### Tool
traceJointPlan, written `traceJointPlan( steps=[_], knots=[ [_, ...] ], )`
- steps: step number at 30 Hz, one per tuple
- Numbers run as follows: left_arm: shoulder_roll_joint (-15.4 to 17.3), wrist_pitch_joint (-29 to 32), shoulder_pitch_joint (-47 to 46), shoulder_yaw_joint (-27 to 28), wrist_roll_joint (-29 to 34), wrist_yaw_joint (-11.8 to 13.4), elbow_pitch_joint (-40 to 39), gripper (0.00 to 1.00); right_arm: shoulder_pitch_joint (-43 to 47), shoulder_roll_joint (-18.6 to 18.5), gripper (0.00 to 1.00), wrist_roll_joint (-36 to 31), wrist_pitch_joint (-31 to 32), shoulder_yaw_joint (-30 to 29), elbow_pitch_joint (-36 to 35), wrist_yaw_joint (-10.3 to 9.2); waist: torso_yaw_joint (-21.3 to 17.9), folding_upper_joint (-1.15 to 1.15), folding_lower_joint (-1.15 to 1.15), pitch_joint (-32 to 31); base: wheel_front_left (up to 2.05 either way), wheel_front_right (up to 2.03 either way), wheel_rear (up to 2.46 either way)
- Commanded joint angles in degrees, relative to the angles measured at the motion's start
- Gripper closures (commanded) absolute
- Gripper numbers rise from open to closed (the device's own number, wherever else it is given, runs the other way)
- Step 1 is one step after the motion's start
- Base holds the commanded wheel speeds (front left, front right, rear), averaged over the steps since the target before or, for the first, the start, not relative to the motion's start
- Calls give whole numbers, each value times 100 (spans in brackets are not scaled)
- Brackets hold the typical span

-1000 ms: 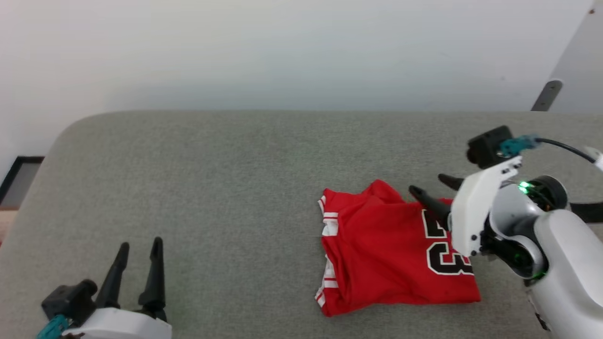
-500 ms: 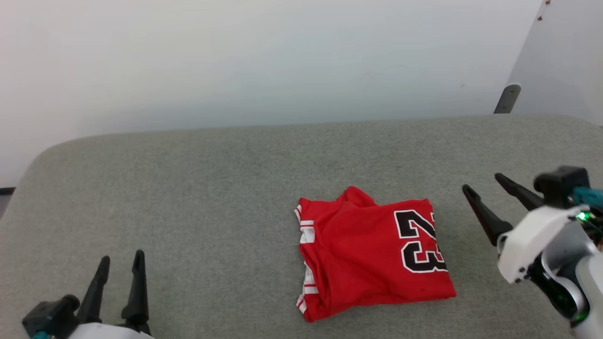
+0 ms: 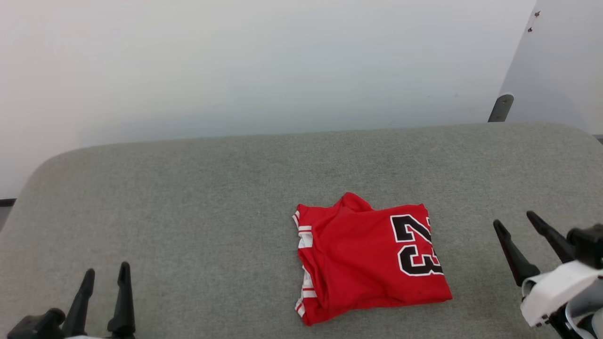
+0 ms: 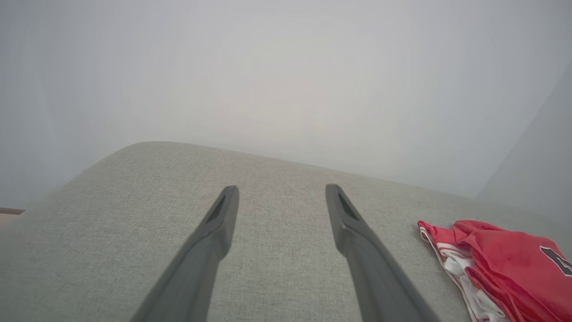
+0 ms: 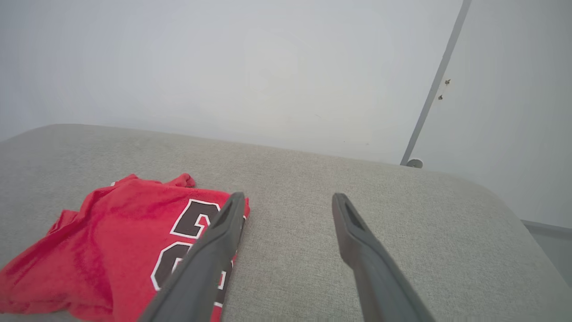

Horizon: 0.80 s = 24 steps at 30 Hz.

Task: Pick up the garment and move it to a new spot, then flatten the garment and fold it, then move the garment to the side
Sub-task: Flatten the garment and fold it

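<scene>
The garment (image 3: 367,256), a red jersey with a black white-outlined "23", lies folded into a rough rectangle on the grey surface, right of centre in the head view. Striped trim and white cloth show along its left edge. My right gripper (image 3: 514,220) stands open to the garment's right, clear of it, nothing between its fingers. In the right wrist view the garment (image 5: 111,241) lies left of the open right gripper (image 5: 288,197). My left gripper (image 3: 106,271) stands open at the lower left, far from the garment. The left wrist view has the garment (image 4: 505,268) at the lower right of the open left gripper (image 4: 281,188).
The grey padded surface (image 3: 188,197) has rounded corners and ends at a pale wall behind. A grey panel with a dark bracket (image 3: 500,108) stands at the back right. Bare grey cloth lies left of and behind the garment.
My right gripper has moved away from the garment's right edge and drawn back to the right and toward me. The head camera has shifted. The garment stays folded.
</scene>
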Motion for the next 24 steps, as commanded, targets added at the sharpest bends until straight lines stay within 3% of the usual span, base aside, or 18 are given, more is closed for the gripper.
traceJointPlan(
  steps=[1,24],
  knots=[
    [27,3,99,28,27,-22,-25,0,103,14,0,-29,-88,-55,28,-6,0,0,0,-9,0,0,0],
    [-13,4,403,133,131,-22,-150,0,869,200,0,-181,-213,-550,-82,-6,19,0,0,-43,0,0,0]
  ],
)
